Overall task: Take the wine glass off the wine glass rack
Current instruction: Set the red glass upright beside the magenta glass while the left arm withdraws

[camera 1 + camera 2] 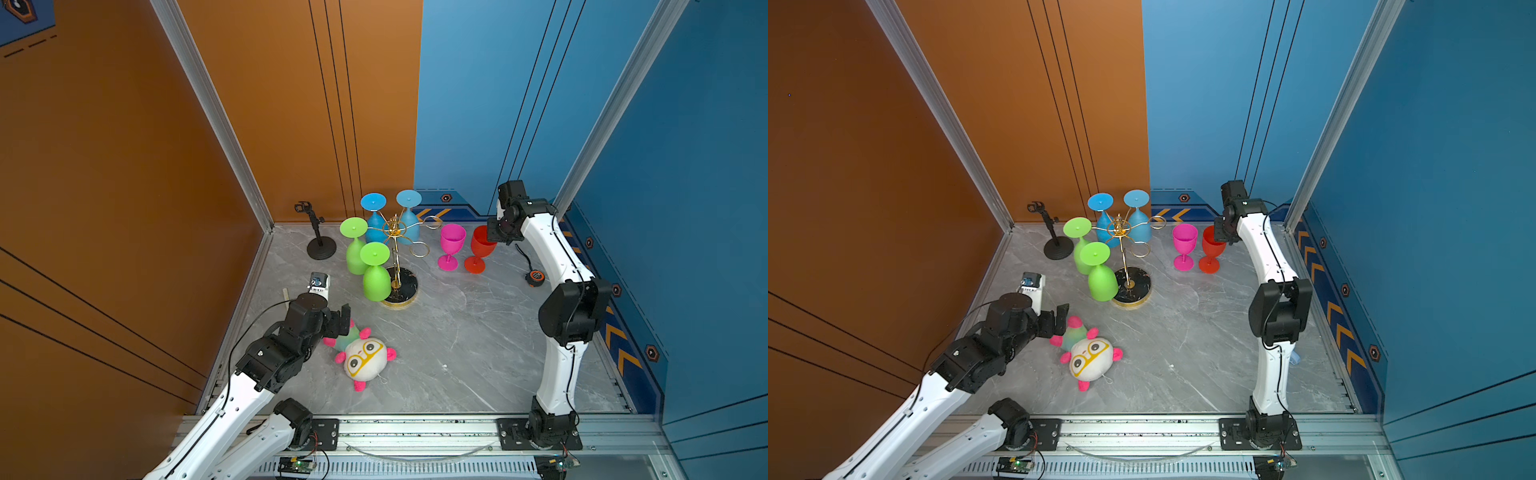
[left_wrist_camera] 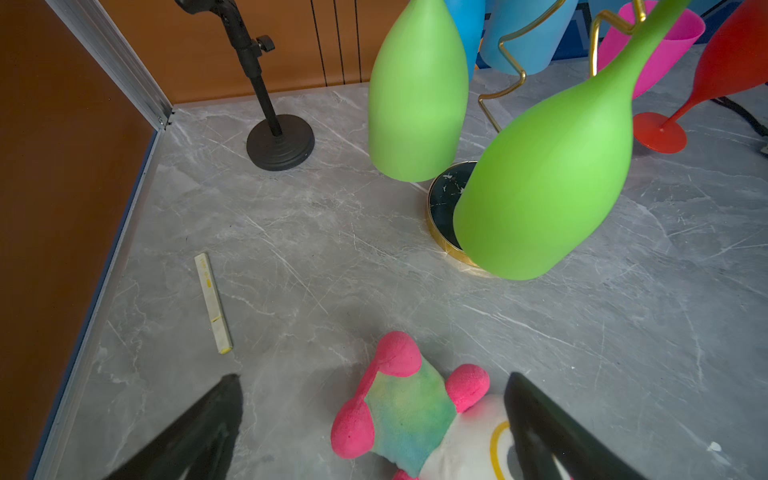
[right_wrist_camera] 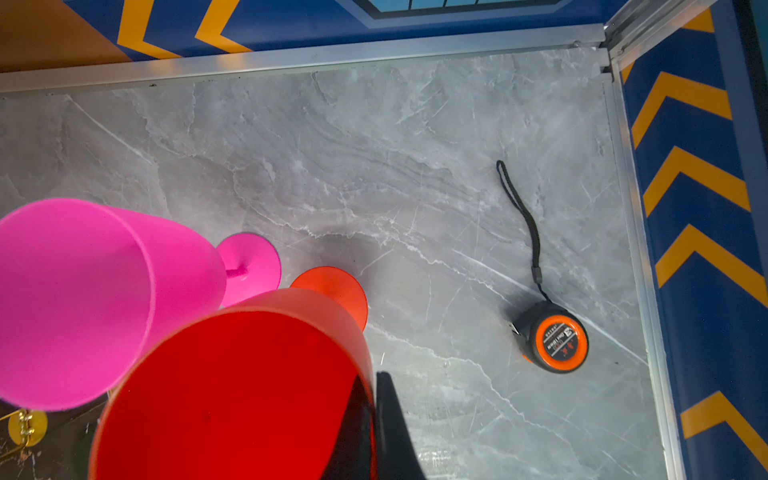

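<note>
Grey marbled counter [image 1: 457,332] makes the floor of a booth, with an orange wall on the left and blue walls at the far right and right. The right gripper [image 1: 494,240] is closed on the rim of the red wine glass [image 1: 482,247]. In the right wrist view one finger [image 3: 392,419] lies outside the bowl and the other shows dark through the red wall. That glass is held upright with its foot a little above the counter. Just beside it on the left is the pink wine glass [image 1: 451,241], also upright. An orange and black tape measure [image 1: 536,277] lies to the right of the red glass and a little nearer.

The left gripper [image 1: 340,320] hangs wide open at the near left, holding nothing, above the legs of a plush toy [image 1: 368,359] that lies on the counter. Beyond it stands the wine glass rack [image 1: 405,291], left of the pink glass. Four glasses hang upside down on the rack's left and far sides: the near green wine glass [image 1: 376,282], the far green wine glass [image 1: 355,257], the left blue wine glass [image 1: 375,230] and the right blue wine glass [image 1: 409,228]. A black stand [image 1: 321,247] with a clamp is at the far left. A white stick [image 2: 212,303] lies near the left wall.
</note>
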Available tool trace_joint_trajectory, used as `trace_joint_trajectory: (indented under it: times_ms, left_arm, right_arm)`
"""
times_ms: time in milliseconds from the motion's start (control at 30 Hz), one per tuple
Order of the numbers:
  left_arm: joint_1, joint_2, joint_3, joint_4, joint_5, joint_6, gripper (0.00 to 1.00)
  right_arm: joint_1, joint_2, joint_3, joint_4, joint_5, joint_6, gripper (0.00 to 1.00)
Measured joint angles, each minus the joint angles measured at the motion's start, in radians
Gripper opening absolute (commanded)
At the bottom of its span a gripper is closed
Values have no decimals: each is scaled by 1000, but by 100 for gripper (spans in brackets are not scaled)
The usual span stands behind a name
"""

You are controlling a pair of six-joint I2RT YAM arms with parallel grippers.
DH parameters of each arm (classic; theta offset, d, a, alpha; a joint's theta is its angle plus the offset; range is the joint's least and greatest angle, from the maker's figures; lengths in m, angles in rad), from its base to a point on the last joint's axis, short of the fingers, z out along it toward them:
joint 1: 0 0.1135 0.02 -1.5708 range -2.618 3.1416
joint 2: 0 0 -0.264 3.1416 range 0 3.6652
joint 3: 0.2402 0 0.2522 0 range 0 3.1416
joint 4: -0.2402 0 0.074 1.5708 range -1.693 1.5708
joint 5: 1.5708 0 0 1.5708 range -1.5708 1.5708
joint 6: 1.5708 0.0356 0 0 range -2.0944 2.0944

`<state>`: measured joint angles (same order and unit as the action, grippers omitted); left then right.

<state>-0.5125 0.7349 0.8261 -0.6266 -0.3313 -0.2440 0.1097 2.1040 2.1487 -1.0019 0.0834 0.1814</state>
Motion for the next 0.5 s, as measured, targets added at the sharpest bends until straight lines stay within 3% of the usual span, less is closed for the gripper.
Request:
trace_joint_trajectory:
  times_ms: [500]
  left_arm:
    - [63,11,0,-6,102,11,98]
  right_arm:
    - [-13,154,143,0,0,18,0]
